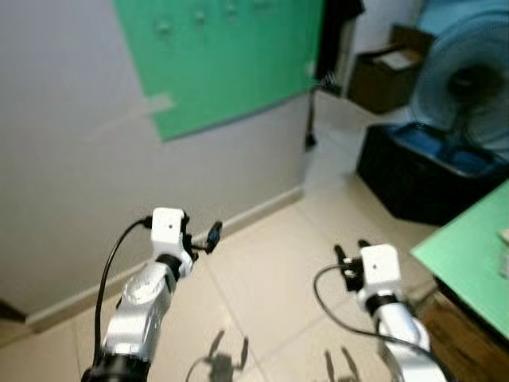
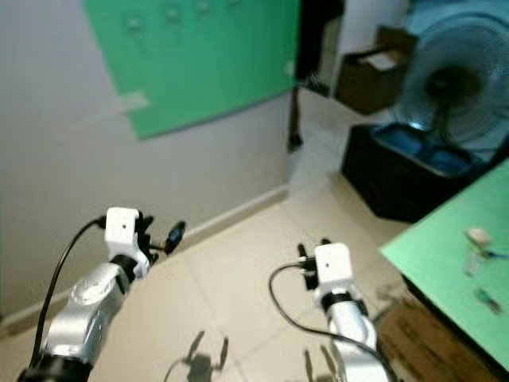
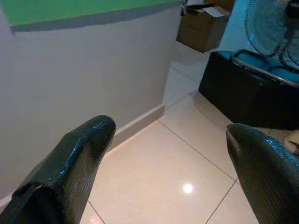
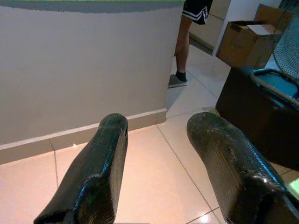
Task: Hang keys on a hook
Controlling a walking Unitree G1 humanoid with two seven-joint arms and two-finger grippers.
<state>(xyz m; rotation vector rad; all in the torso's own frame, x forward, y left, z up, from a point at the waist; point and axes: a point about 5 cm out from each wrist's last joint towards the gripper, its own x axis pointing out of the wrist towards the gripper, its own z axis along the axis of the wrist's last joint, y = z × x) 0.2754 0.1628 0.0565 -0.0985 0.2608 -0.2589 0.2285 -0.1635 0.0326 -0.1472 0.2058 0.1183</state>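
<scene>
Keys: can't pick them out for sure from where I'm standing. Neither gripper has them; a few small blurry bits lie on the green tabletop (image 2: 445,247) off to the robot's right, could be them, too blurred to say. Hooks: on the big green panel (image 1: 231,56) taped to the grey wall, a row of faint knobs (image 1: 199,16) near its top edge; I count about 4, soft focus, so approx.

Left gripper (image 1: 208,235), two long black fingers spread apart, nothing between them, pointing toward the wall base. Right gripper (image 1: 351,253) also apart, empty, aimed over the pale tiled floor (image 1: 270,278).

Key relation: hooks sit up and ahead-left, well above both grippers, so the left arm is nearer the panel; the table sits to the right, so the right arm is nearer that. My read: nothing picked up yet, fetch comes first.

Count: 2 arms, 2 empty grippers, 1 panel, 1 blue fan (image 1: 465,79), 1 black bin (image 1: 429,171), 2 cardboard boxes (image 1: 390,68). A person's leg (image 4: 180,51) in a grey shoe stands past the wall corner.
</scene>
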